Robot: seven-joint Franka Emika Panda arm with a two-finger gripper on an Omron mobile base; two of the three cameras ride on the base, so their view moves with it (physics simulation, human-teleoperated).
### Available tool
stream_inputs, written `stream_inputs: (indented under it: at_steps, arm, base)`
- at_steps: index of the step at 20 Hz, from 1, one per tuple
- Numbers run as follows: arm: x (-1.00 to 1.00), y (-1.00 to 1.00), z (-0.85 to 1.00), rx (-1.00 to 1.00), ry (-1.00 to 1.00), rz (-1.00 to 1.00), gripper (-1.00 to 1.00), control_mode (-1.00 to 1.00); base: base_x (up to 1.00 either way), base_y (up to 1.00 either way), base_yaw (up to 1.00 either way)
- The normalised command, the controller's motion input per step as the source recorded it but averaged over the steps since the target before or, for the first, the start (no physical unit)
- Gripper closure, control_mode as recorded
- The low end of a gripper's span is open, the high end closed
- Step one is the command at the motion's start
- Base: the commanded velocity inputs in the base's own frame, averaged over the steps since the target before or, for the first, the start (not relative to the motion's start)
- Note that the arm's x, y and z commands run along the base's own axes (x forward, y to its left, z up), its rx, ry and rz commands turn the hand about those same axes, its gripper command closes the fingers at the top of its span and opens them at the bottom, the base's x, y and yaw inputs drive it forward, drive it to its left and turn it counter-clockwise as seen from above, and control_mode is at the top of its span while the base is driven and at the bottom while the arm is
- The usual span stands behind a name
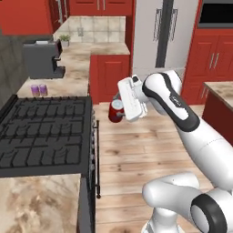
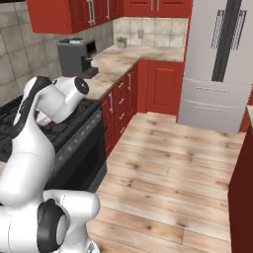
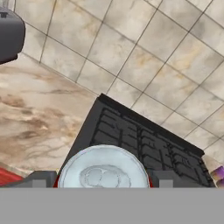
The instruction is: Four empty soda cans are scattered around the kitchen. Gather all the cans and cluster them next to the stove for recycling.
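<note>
We see our claw (image 1: 119,111) clenched on a small red cylindrical soda can (image 1: 116,112) with a silvery top, held in the air over the wooden plank floor (image 1: 136,150), just off the back right corner of the wide black gas stove (image 1: 43,132) with its dark iron grates. In the hand view the can's round silver lid (image 3: 103,170) sits between our two dark fingertips (image 3: 40,179), red showing at its edges, with the stove's grates (image 3: 144,144) and the tan tiled wall (image 3: 144,57) beyond it.

On the beige marbled bench (image 1: 75,68) just behind the stove's far edge we see two small purple soda cans (image 1: 38,89) standing upright side by side, close together and near the stove's back left corner. Further along that bench stands a dark grey boxy coffee machine (image 1: 43,59), and beyond it a small green potted plant (image 1: 65,39) in the corner.

From the right base view our white arm (image 2: 49,106) bends across the front of the stove (image 2: 74,133), and we can just make out the claw and a bit of the red can there. Red cabinets (image 2: 163,86) run below the bench, and a tall silver refrigerator (image 2: 217,64) stands at the end of the row.
</note>
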Motion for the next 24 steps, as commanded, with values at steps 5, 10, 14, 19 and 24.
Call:
stream_inputs:
  at_steps: [5, 10, 14, 19, 24]
  arm:
    - [0.0, 0.0, 0.0, 0.0, 0.0, 0.0, 1.0, 1.0]
    - [0.0, 0.0, 0.0, 0.0, 0.0, 0.0, 1.0, 1.0]
    - [0.0, 0.0, 0.0, 0.0, 0.0, 0.0, 1.0, 1.0]
    - [0.0, 0.0, 0.0, 0.0, 0.0, 0.0, 1.0, 1.0]
    - [0.0, 0.0, 0.0, 0.0, 0.0, 0.0, 1.0, 1.0]
  base:
    - [0.69, 0.29, -0.03]
    - [0.85, 0.2, -0.01]
    - [0.88, 0.21, 0.0]
    - [0.9, 0.2, 0.0]
    - [0.94, 0.19, 0.0]
